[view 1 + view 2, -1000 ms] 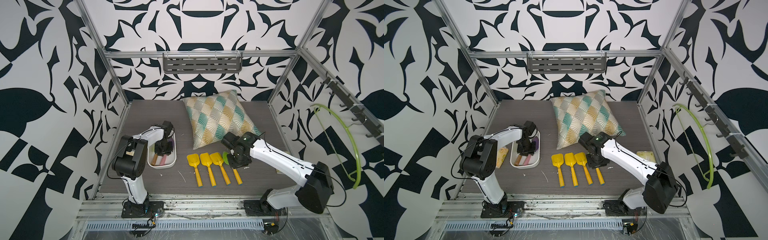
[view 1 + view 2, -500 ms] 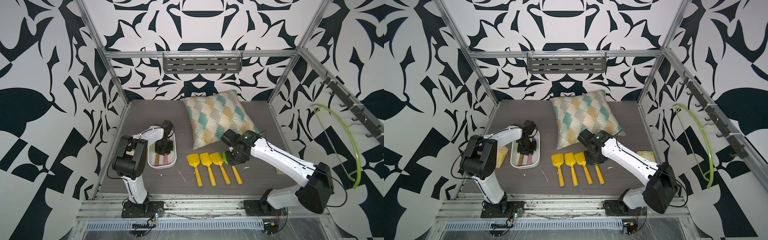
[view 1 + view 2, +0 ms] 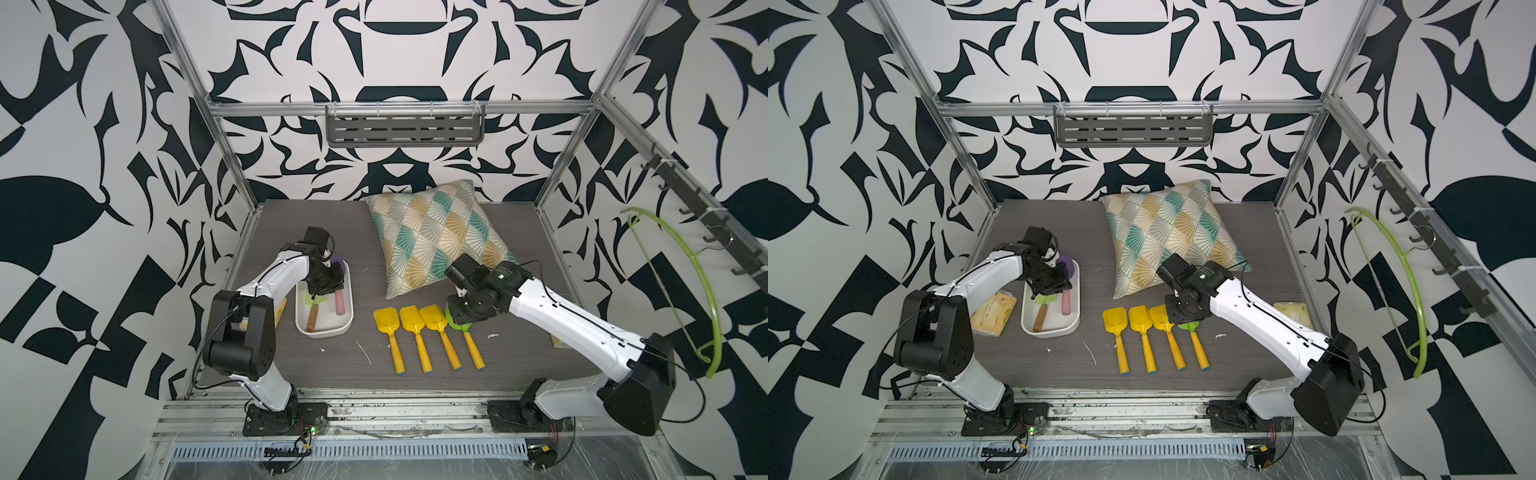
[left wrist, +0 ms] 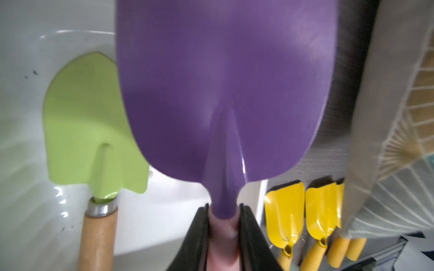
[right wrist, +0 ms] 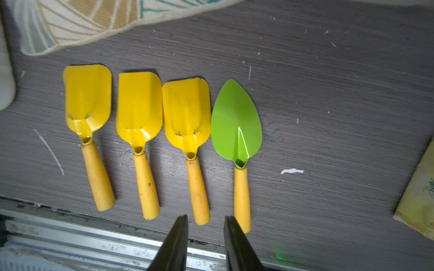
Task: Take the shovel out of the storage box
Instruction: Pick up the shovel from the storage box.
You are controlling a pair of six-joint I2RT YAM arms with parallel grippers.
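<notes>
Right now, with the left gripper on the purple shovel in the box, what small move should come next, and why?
Probably a short straight lift with the left gripper. Its jaws are shut on the neck of the purple shovel, which is already off the floor of the storage box, above the green wooden-handled shovel, so rising first should clear the wall.

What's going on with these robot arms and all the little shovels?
The left gripper is shut on the neck of a purple shovel lifted off the floor of the white storage box, above a light green shovel. It is not out yet. The right gripper hangs open and empty above three yellow shovels and a leaf-shaped green shovel laid in a row on the table.
</notes>
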